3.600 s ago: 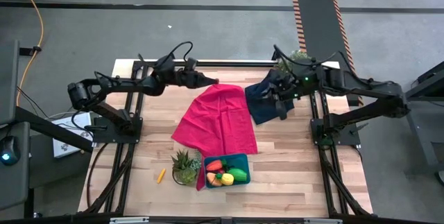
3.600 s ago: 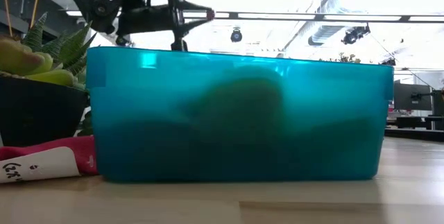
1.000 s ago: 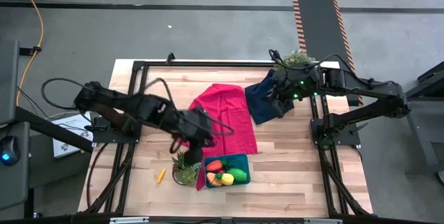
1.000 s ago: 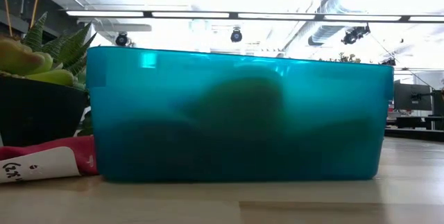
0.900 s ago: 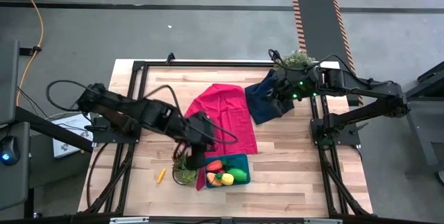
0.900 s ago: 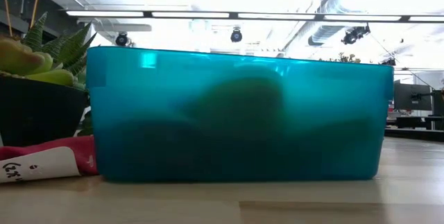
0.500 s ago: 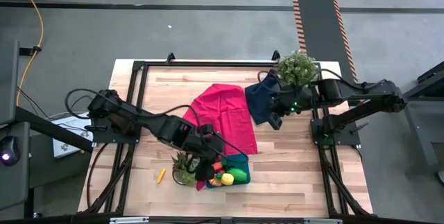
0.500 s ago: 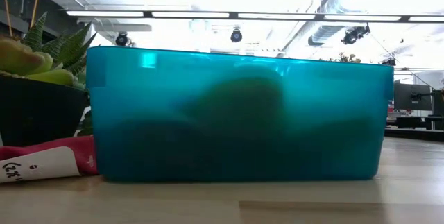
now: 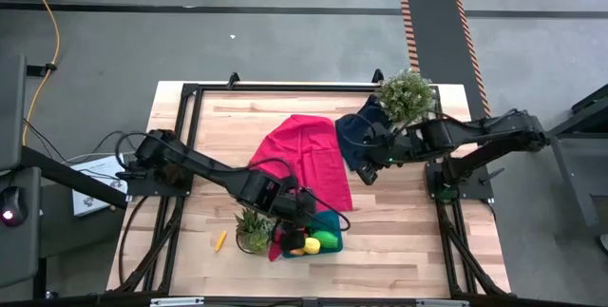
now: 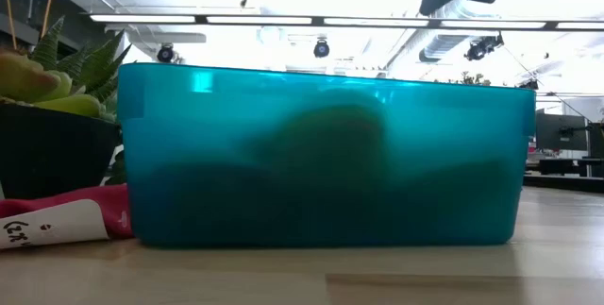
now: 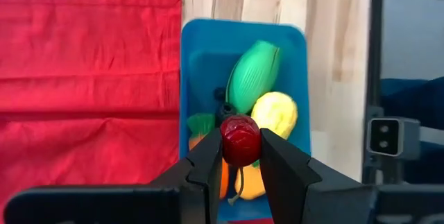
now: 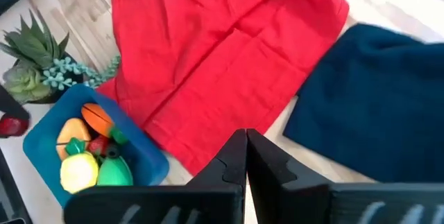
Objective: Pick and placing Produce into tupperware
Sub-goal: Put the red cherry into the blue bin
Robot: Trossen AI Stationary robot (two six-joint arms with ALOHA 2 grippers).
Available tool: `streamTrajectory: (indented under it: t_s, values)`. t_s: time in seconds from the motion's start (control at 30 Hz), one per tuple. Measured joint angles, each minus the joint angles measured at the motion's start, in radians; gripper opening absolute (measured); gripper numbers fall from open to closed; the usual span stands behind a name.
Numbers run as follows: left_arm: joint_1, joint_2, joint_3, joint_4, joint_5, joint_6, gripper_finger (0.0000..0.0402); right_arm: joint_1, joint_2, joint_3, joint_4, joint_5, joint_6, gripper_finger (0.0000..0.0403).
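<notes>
The left gripper point(image 11: 241, 156) is pinching a small dark-red, berry-like piece of produce point(image 11: 240, 139) between its fingertips and hanging directly over the teal tupperware point(image 11: 297, 137), as the left wrist view is showing. In the high view the left gripper point(image 9: 293, 218) is sitting above the container's edge nearest the succulent plant point(image 9: 252, 221). Inside the tupperware point(image 9: 334, 220), a green oval point(image 11: 252, 76), a yellow piece point(image 11: 277, 112) and an orange carrot point(image 11: 199, 137) are already lying together, leaving bare floor at the end past the green oval.

Judging from this, the release is the step in hand, and doing it well is likely meaning lowering the red piece closer to the pile before parting the fingers, so it is settling among the others rather than bouncing off them and over the low wall. Aiming at the gap beside the green oval is looking the safest choice.

The red cloth point(image 9: 302, 161) is lying just beside the container, with one edge tucked under it. Still on the table is a thin yellow stick point(image 9: 220, 240), lying beyond the succulent, apart from the box.

The right gripper point(image 12: 245, 156), its fingers pressed together, is moving by the navy cloth's edge, near the leafy potted plant point(image 9: 407, 96).
</notes>
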Motion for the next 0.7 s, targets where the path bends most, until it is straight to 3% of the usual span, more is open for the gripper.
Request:
streamTrajectory:
  t_s: [0.7]
  values:
    - [-0.028, 0.126, -0.031, 0.03, 0.003, 0.01, 0.0079, 0.073, 0.15, 0.0, -0.007, -0.002, 0.116, 0.0002]
